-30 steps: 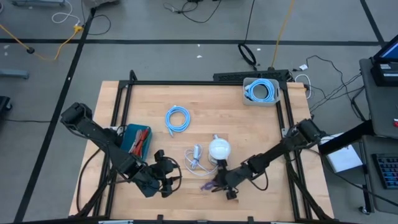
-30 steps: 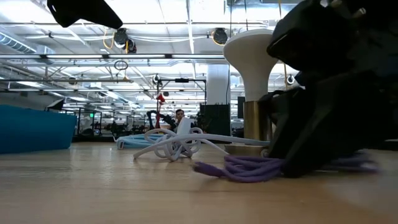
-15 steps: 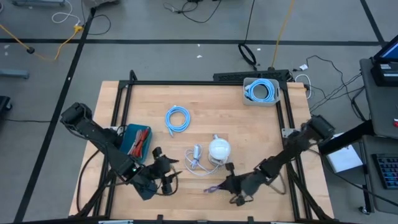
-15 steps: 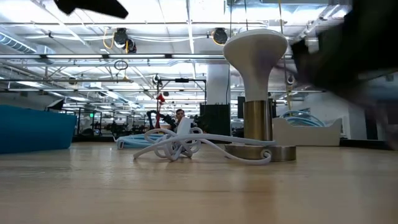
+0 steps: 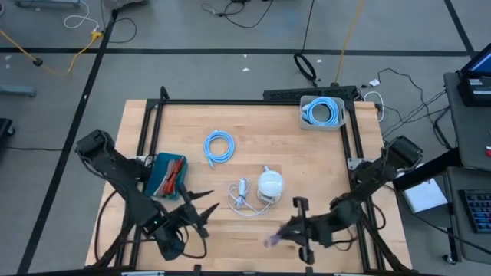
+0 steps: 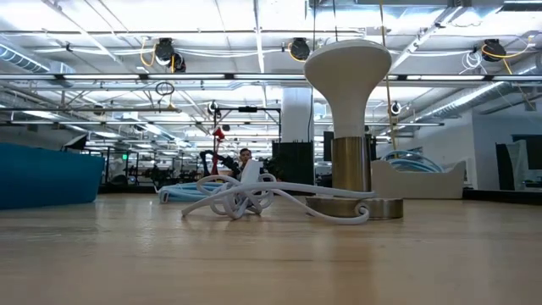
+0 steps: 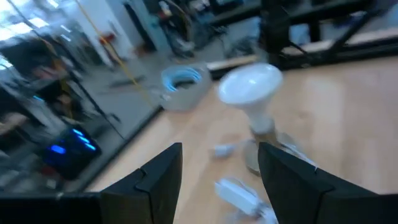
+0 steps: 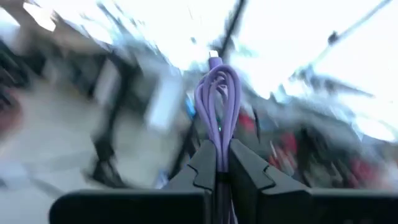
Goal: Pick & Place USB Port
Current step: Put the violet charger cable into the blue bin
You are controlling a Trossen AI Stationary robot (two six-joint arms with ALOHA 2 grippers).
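My right gripper [image 5: 285, 234] is near the table's near edge, right of centre, shut on a bundle of purple cable [image 5: 272, 241] that it holds clear of the table. The bundle stands up between the fingers in the right wrist view [image 8: 217, 99]. My left gripper [image 5: 205, 205] is open and empty, above the table left of centre. It faces the white mushroom-shaped lamp [image 7: 252, 93]. A tangled white cable with an adapter [image 5: 242, 195] lies on the table beside the lamp's base [image 6: 351, 205]. My right gripper pinches the looped purple cable between its two fingers [image 8: 205, 168]. Several strands are bunched together at the place of hold [image 8: 219, 149]. The loops stick out past the fingertips and are lifted clear of the table.
A coiled blue cable [image 5: 219, 146] lies at the far left of centre. A grey bin [image 5: 321, 112] with a blue coil stands at the far right corner. A blue case with red tools [image 5: 167, 175] lies at the left. Black frame rails [image 5: 230, 102] border the table.
My right gripper has risen with the purple cable, lifting it off the table, and has gone toward the table's near right. Both have left the low view. My left gripper has risen too, out of the low view.
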